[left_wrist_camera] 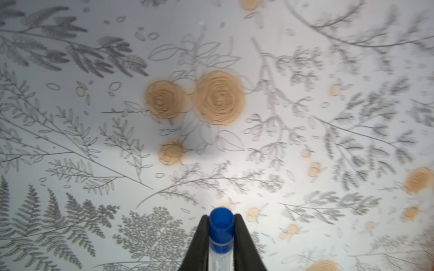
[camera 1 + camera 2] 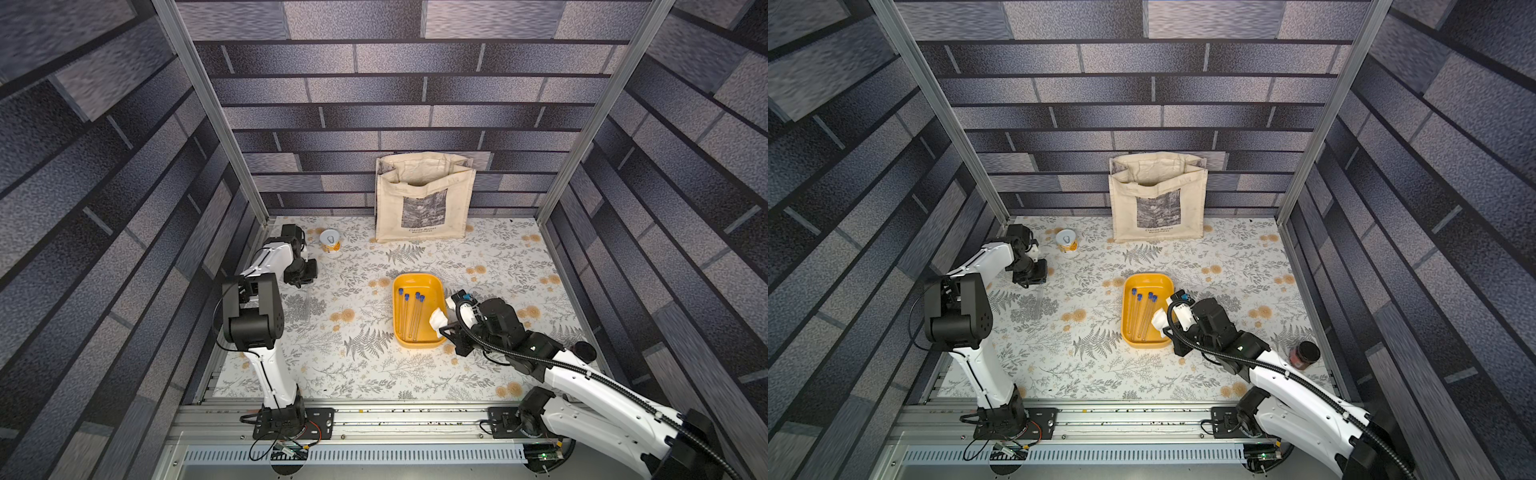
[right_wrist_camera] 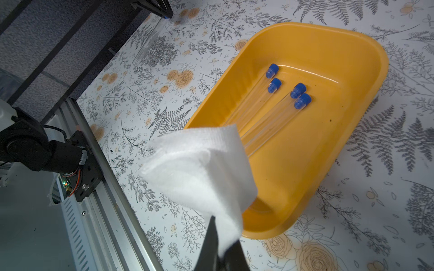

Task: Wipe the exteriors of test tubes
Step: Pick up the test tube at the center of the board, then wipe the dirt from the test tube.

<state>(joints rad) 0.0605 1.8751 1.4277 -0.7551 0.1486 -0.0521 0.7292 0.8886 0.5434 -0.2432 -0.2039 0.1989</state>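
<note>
Right gripper (image 3: 222,233); "Claude Monet" tote (image 2: 424,199)

We find open desk (image 2: 365,374) nearer the arm bases than the yellow tray (image 2: 417,277). The right tool (image 3: 220,244) and its cloth (image 3: 199,169) hang over the tray's right rim. Beyond the tray stand a tote bag (image 2: 424,199) and a can (image 2: 330,240).

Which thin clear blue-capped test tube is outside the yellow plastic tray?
The test tube clamped at its blue cap by the left gripper; the other four lie in the yellow tray.
</note>
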